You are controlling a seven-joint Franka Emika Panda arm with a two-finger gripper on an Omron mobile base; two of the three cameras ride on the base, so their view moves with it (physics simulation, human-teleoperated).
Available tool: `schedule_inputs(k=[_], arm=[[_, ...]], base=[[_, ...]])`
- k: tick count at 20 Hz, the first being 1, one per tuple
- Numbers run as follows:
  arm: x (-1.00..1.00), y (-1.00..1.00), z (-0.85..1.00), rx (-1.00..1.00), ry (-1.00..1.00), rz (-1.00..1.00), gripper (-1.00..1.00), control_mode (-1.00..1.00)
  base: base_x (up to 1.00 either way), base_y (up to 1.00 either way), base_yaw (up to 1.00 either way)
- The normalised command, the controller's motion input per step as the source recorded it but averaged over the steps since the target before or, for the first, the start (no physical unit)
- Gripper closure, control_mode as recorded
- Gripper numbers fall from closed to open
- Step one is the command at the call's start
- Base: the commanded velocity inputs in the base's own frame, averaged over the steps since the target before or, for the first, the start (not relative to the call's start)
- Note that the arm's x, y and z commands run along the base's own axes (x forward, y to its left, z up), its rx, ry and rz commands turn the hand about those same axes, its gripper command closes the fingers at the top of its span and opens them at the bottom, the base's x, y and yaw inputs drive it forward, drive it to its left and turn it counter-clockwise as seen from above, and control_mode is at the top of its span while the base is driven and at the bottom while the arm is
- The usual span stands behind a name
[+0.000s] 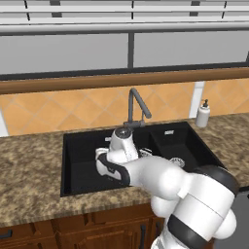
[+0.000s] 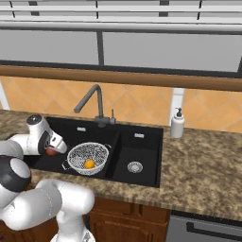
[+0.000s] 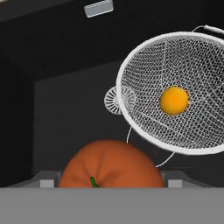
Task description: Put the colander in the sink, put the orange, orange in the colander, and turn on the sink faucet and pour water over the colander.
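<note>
My gripper is shut on the reddish orange, held above the floor of the black sink's large basin, left of the colander. In the right base view the gripper hangs low with that orange at its tips. The white mesh colander stands in the large basin with the yellower orange inside it. In the hand view the colander lies up and to the right, with its orange near the middle. The dark faucet rises behind the sink, and no water shows at its spout.
A white soap bottle stands on the speckled counter right of the sink. The large basin's silver drain lies beside the colander's rim. The small basin has its own drain. My arm reaches over the sink's front edge.
</note>
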Motion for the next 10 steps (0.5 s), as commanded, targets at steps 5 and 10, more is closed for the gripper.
schedule_inputs(k=[5,10], arm=[[0.05,-0.69,-0.09,0.0,-0.01,-0.06,1.0,-1.0],[0.0,-0.57,-0.24,0.0,0.0,-0.05,1.0,-1.0]], base=[[0.0,0.0,0.0],[0.0,0.0,0.0]])
